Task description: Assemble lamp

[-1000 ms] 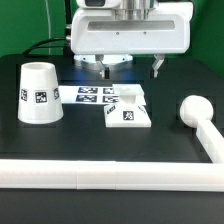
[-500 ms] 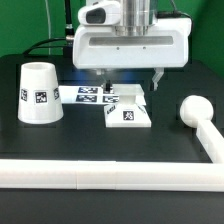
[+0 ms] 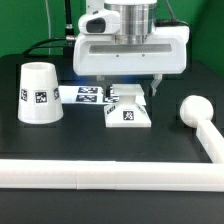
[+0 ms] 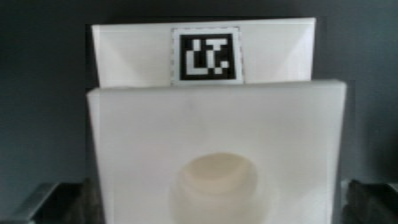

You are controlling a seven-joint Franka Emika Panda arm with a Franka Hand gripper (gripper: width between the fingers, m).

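The flat square white lamp base (image 3: 129,112) lies on the black table at mid-scene, tags on its sides. My gripper (image 3: 129,92) hangs open just above it, one finger (image 3: 103,89) on each side of its far part, holding nothing. In the wrist view the base (image 4: 214,120) fills the frame, with its round socket (image 4: 222,185) and a tag (image 4: 208,55); dark fingertips (image 4: 50,205) show at both of its sides. The tapered shade (image 3: 37,92) stands at the exterior view's left. The round-headed bulb (image 3: 192,108) lies at the exterior view's right.
The marker board (image 3: 88,95) lies flat behind the base, partly under my gripper. A long white rail (image 3: 110,177) runs along the table's front edge and turns up along the exterior view's right side, by the bulb.
My gripper has come down toward the base, its fingers staying open. The base, shade and bulb have not moved.
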